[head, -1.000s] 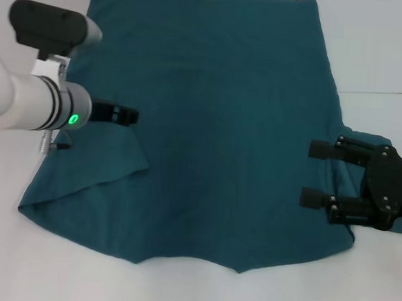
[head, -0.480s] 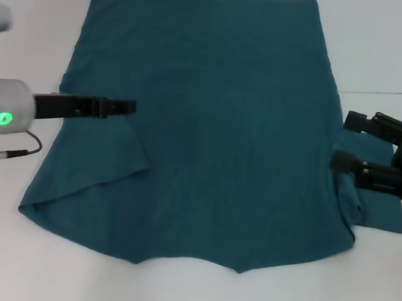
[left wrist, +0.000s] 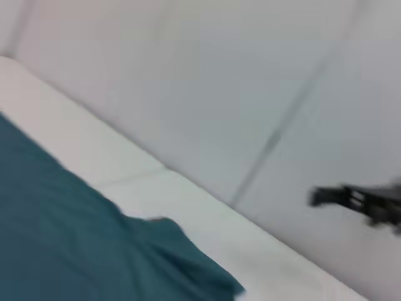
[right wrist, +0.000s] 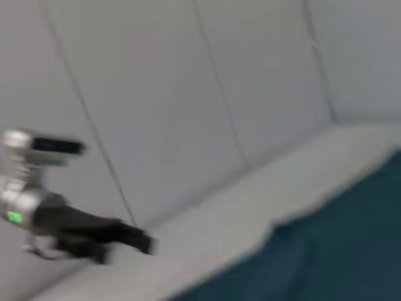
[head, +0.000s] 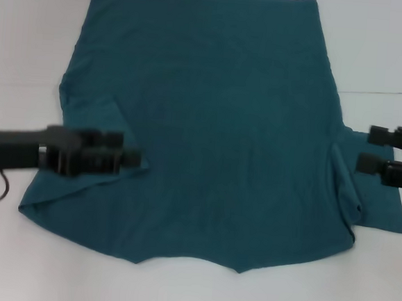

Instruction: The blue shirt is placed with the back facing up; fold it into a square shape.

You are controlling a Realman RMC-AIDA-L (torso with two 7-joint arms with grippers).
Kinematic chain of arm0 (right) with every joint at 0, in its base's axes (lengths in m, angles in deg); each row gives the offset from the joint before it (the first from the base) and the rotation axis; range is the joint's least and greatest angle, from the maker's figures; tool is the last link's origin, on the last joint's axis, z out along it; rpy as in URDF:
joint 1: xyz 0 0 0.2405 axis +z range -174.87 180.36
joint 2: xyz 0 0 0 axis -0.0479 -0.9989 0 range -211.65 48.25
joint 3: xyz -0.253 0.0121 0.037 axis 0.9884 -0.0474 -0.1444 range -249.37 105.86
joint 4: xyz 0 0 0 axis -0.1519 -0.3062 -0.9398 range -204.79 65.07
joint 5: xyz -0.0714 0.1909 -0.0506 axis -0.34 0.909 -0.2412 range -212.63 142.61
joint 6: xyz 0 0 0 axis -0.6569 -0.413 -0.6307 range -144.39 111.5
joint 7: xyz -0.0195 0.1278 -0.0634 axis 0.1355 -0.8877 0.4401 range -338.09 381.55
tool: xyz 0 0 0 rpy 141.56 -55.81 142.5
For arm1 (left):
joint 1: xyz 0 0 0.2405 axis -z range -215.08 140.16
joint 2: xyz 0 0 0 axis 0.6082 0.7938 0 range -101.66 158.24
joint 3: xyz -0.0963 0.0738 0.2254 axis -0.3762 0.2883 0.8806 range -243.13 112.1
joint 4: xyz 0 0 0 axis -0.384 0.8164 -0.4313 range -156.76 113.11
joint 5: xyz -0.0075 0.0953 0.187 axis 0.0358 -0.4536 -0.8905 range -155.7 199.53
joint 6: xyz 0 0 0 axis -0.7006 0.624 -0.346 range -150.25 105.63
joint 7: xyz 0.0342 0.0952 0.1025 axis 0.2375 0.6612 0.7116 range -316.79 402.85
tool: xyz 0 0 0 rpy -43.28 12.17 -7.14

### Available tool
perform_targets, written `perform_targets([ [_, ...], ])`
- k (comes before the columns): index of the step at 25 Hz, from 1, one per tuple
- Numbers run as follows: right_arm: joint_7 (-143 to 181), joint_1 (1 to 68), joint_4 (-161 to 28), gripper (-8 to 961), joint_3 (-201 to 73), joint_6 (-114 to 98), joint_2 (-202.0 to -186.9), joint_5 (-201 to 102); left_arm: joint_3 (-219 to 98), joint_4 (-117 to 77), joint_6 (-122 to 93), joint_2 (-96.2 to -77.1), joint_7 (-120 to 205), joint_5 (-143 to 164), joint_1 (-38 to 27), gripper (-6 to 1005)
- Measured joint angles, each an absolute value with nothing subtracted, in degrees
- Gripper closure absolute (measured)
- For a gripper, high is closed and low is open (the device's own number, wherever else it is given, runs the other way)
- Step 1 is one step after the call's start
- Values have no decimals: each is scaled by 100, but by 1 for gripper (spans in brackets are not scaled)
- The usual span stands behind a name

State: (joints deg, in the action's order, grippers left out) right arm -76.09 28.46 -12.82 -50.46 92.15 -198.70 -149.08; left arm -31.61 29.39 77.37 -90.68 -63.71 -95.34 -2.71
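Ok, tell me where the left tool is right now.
In the head view, the left tool is on the robot's left, over the blue shirt, at its folded-in left sleeve.

Both arms reach inward, raised and level.
Left end effector [head: 127,158] blurred; right end effector [head: 368,150] shows two parted fingers.

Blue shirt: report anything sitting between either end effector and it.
Nothing visible does. The left end effector is already over the blue shirt by its folded-in left sleeve; the right end effector is at the right sleeve. Only the white table surrounds it.
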Motion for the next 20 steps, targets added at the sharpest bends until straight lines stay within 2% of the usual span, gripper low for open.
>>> perform_targets([
  [5, -9020, 2871, -189, 38, -5025, 9193, -19685, -15692, -3118, 2894, 8074, -9077, -5916, -9752, -368, 213],
  [13, -11054, 3052, 1557, 38, -4266, 9279, -19536, -17783, -3099, 2845, 7963, -9113, -5682, -10073, -377, 214],
  [17, -11389, 3263, 1595, 39, -4125, 9254, -19546, -18915, -3099, 2789, 7868, -9115, -5675, -10076, -355, 214],
  [20, -11526, 3387, 1561, 39, -3963, 9034, -19666, -19844, -3088, 2751, 7801, -9116, -5673, -10110, -320, 214],
])
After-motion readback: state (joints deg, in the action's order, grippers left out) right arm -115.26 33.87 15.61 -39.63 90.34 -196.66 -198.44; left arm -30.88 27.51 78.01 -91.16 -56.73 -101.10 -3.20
